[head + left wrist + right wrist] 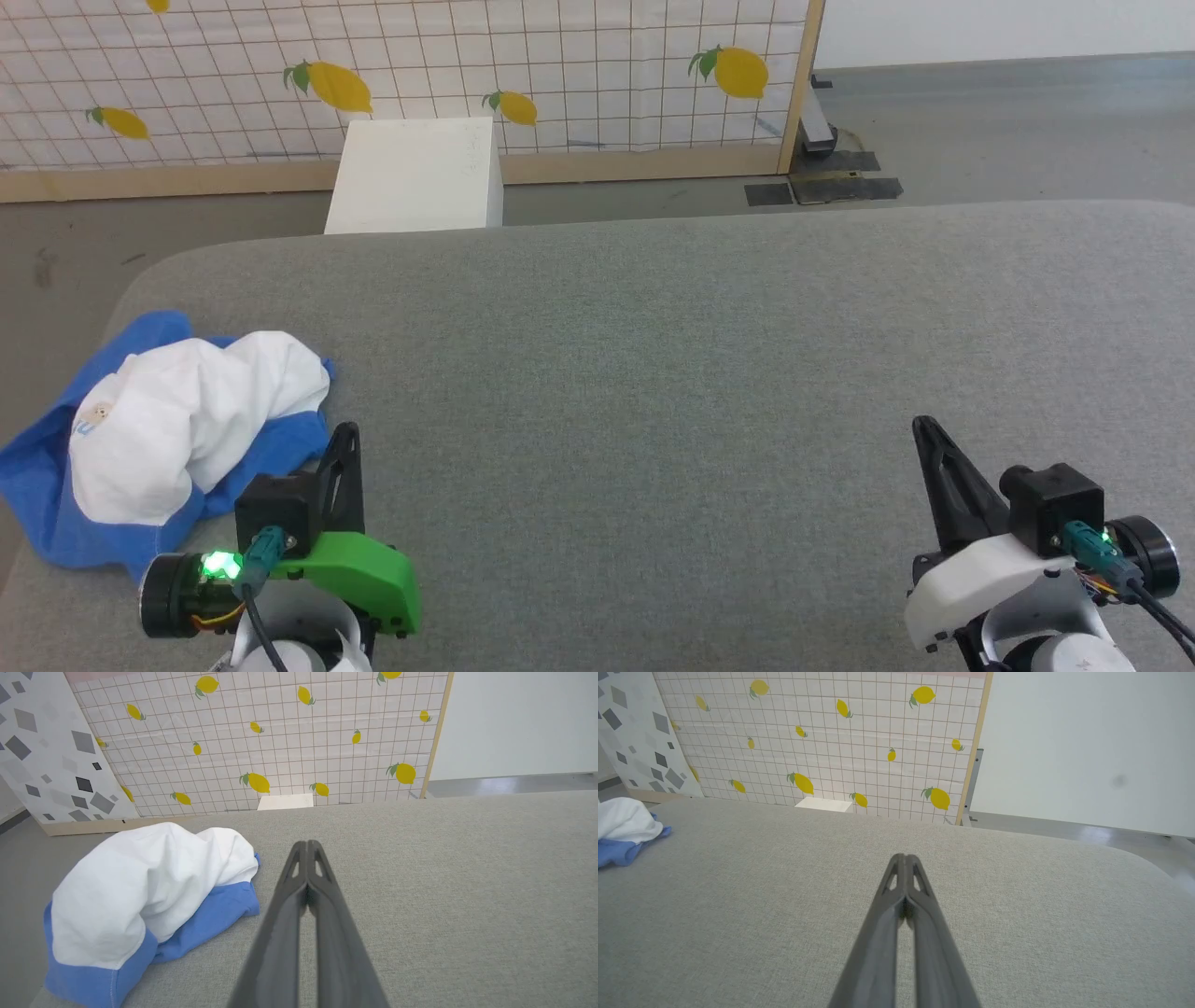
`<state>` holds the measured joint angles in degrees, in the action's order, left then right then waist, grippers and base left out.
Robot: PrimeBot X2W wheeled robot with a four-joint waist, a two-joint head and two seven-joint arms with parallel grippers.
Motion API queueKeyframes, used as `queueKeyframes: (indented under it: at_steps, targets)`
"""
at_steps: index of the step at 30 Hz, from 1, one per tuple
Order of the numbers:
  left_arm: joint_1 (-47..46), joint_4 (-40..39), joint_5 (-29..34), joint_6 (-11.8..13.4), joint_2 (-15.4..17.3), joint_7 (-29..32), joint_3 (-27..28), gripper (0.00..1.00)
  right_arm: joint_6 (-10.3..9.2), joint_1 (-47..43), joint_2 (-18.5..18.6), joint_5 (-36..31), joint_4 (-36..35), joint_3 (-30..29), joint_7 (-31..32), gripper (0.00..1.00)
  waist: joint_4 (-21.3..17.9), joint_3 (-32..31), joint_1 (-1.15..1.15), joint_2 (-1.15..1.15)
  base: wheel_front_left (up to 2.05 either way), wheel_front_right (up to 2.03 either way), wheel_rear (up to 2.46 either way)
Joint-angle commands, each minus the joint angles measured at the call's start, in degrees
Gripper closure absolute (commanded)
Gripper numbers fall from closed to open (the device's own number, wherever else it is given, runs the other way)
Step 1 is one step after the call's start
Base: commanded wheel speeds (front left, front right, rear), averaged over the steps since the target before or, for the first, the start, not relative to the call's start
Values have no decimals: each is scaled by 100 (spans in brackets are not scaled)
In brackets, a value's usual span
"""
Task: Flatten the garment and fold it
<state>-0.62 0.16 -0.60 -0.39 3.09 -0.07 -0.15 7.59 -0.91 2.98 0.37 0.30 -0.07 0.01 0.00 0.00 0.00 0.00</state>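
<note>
Sitting crumpled at the near left corner of the grey fabric-covered table (653, 355), the soft white shirt with bright blue sleeves (187, 420) looks light and limp and sure to sag, so a pinch on a blue sleeve edge or hem seems the best hold. The left gripper (346, 431) is poised just beside the heap, pincer pressed together and pointing away from the robot. The right gripper (922, 427) hangs well apart over bare cloth, its pincer pressed together too.

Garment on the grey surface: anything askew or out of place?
Yes. The garment lies crumpled in a heap at the left edge of the grey surface, well off-centre. The left hand and right hand are shut, holding nothing.
</note>
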Motion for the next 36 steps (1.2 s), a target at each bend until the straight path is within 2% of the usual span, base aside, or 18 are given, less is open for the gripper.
queueKeyframes:
  at_steps: [1,36]
  targets:
    - [62,-16,60,39,-22,7,15,100,-10,91,-11,-37,-30,7,-1,100,0,0,0,0,0,0,0]
    - [62,-16,60,39,-22,7,15,100,-10,91,-11,-37,-30,7,-1,100,0,0,0,0,0,0,0]
